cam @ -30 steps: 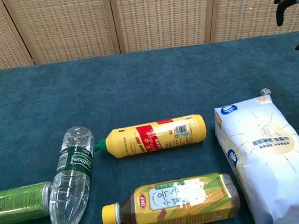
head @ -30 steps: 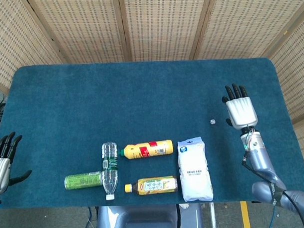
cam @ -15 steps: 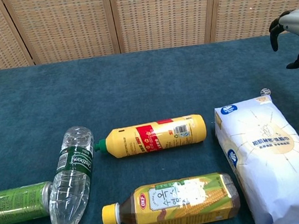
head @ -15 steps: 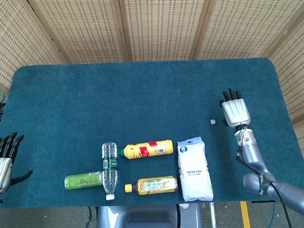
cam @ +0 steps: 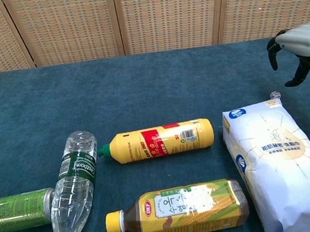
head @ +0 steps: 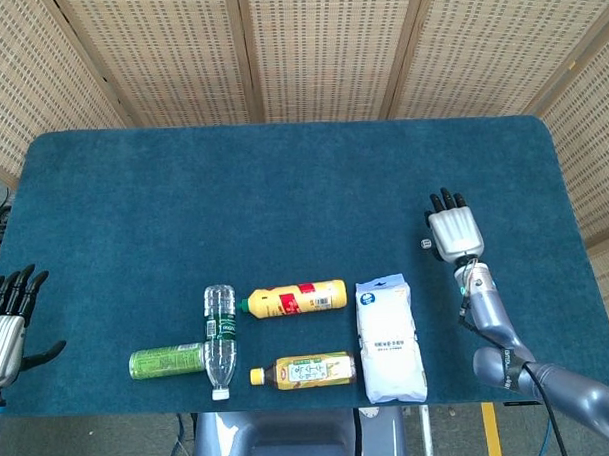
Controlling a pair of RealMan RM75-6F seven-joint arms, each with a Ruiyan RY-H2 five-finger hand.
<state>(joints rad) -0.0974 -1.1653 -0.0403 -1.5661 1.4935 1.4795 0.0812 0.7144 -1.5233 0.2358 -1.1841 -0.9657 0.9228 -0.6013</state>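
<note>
My right hand [head: 455, 232] [cam: 297, 47] hovers open over the cloth, palm down, just beyond the top of a white bag [head: 390, 338] [cam: 276, 164] and beside a small white object [head: 426, 244] [cam: 275, 95]. My left hand [head: 6, 328] hangs open over the table's left edge, holding nothing. In front lie a yellow bottle with a red label [head: 292, 298] [cam: 160, 140], a corn-tea bottle with a yellow cap [head: 304, 370] [cam: 181, 210], a clear water bottle [head: 219, 339] [cam: 74, 188] and a green can [head: 167, 361] [cam: 18, 210].
The table [head: 283, 199] is covered in dark teal cloth. Woven wicker panels [head: 308, 48] stand behind its far edge. All the items but the small white object lie in the near half, left of my right hand.
My right hand has moved down toward the white bag's top. My left hand has barely shifted. The bottles, can and bag have not moved.
</note>
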